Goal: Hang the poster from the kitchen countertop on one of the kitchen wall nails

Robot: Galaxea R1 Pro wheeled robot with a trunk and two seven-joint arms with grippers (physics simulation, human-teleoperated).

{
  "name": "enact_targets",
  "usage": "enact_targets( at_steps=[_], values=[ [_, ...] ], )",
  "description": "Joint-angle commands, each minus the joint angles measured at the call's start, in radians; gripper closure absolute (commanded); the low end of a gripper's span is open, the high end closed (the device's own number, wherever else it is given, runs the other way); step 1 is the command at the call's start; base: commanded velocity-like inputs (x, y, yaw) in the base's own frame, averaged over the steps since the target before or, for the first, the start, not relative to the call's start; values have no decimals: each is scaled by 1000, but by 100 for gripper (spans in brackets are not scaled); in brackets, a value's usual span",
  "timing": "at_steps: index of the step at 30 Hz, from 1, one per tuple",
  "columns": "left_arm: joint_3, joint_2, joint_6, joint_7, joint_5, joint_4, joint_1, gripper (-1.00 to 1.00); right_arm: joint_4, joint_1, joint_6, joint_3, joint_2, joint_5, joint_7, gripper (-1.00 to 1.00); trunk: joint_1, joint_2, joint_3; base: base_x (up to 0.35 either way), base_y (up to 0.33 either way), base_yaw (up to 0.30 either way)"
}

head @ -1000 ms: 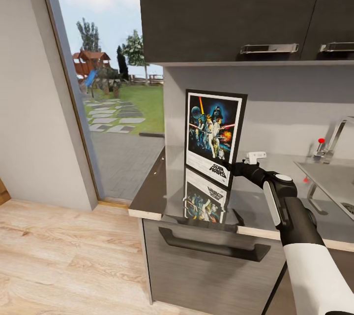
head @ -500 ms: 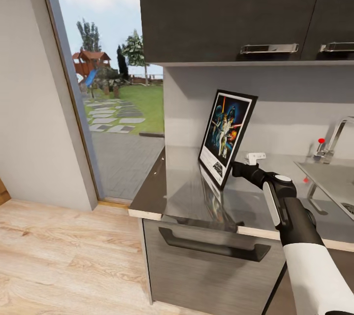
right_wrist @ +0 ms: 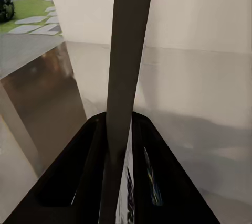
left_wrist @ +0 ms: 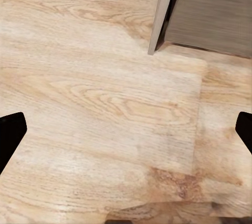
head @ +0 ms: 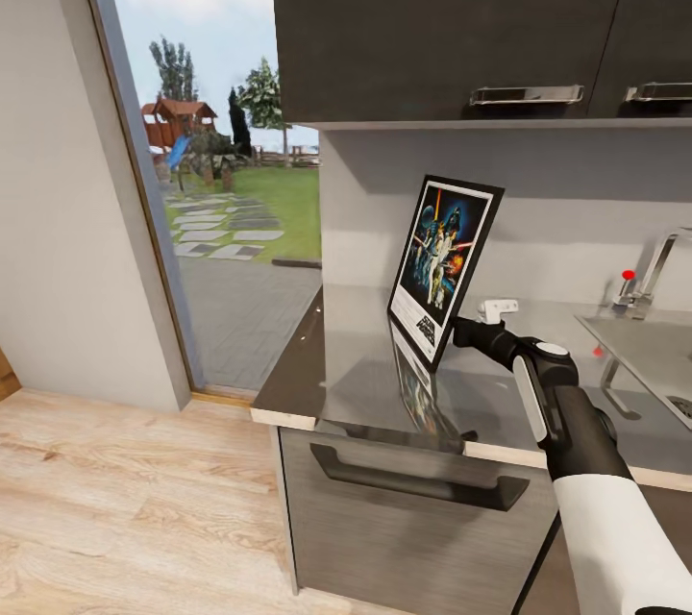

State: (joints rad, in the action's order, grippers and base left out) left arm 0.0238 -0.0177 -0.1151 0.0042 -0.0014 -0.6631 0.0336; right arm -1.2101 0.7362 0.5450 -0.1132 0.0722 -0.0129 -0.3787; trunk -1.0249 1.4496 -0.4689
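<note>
**Poster gripped and turned, now steady above the counter**

The counter [head: 365,375] runs under dark wall cupboards [head: 452,19], with a glass door [head: 221,192] onto a garden at its left end and a sink [head: 644,356] at its right. On that dark glossy slab the big change has already played out: a second ago the poster [head: 445,267] faced the head camera almost squarely, its lower edge low at the counter; half a second ago it had swung to an oblique angle, leaning top-away and to the right, and it sits the same way now. Its reflection lies in the slab below, and the frame looks lifted just clear of the surface, though I cannot be sure of the gap.

The right gripper [head: 459,331] has the poster by its lower right corner. In the right wrist view the frame's edge [right_wrist: 126,77] runs straight up between the two black fingers [right_wrist: 86,177], which are closed against it on either side. The pause suggests the grasp is settled and the pick-up step is essentially done.

The left gripper [left_wrist: 126,129] hangs over the wood floor [left_wrist: 94,87] beside the cabinet [left_wrist: 220,9], fingertips wide apart, holding nothing.

No nail is visible on the wall, so the next step, in my judgement, is carrying the poster off to find one; a corner pinch on a tall frame could let it swing.
</note>
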Motion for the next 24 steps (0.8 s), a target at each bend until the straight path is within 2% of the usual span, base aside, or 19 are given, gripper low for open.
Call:
enact_targets(
  at_steps=[1, 24],
  values=[
    [2, -1, -2, 0, 0, -1, 0, -100, 7, 0, 6, -1, 0, 5, -4, 100, 0, 0, -1, 0, 0, 0],
    [2, -1, -2, 0, 0, -1, 0, -100, -49, 8, 21, 0, -5, 5, -6, 100, 0, 0, -1, 0, 0, 0]
  ],
)
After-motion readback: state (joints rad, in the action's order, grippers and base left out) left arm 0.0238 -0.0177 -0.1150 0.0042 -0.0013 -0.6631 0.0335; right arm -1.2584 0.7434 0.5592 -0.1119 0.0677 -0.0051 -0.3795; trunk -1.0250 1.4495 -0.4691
